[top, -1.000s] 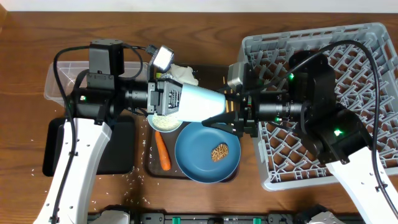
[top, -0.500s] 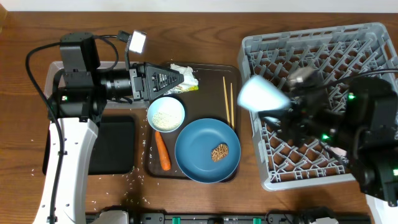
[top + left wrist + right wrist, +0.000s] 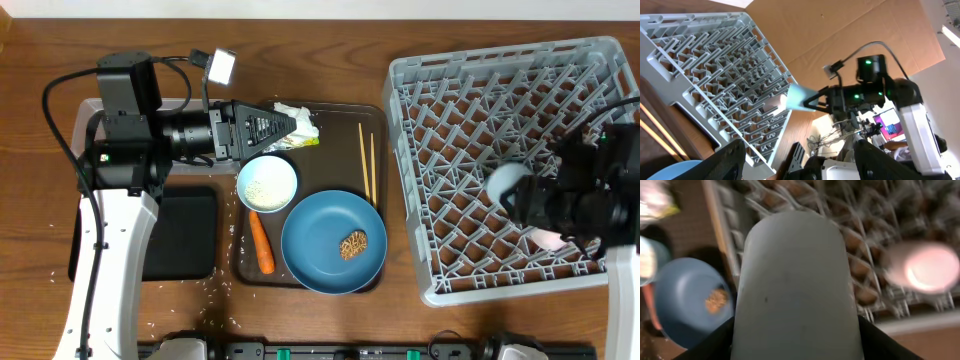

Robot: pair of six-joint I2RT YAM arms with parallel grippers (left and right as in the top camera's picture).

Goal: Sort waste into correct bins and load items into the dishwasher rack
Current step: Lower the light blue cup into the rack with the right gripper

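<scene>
My right gripper (image 3: 797,345) is shut on the small light-blue cup (image 3: 796,280), which hangs over the grey dishwasher rack (image 3: 420,120) as seen on the cup (image 3: 505,182) from above. The pink cup (image 3: 548,238) lies in the rack just beside it. My left gripper (image 3: 292,130) stands open and empty over the crumpled tissue and wrapper (image 3: 303,118). On the brown serving tray (image 3: 243,270) sit the white bowl (image 3: 267,184), the carrot (image 3: 261,243), the chopsticks (image 3: 367,165) and the blue plate (image 3: 315,225) with the brown lump (image 3: 353,244).
The clear tub (image 3: 85,135) lies under my left arm, and the black tray (image 3: 190,235) is in front of it. Loose rice grains (image 3: 215,285) are scattered on the wooden table near the serving tray's front left corner.
A second ago both grippers were on the light-blue cup above the tray. The left one let go and drew back left. The right arm carried the cup right, over the rack.
</scene>
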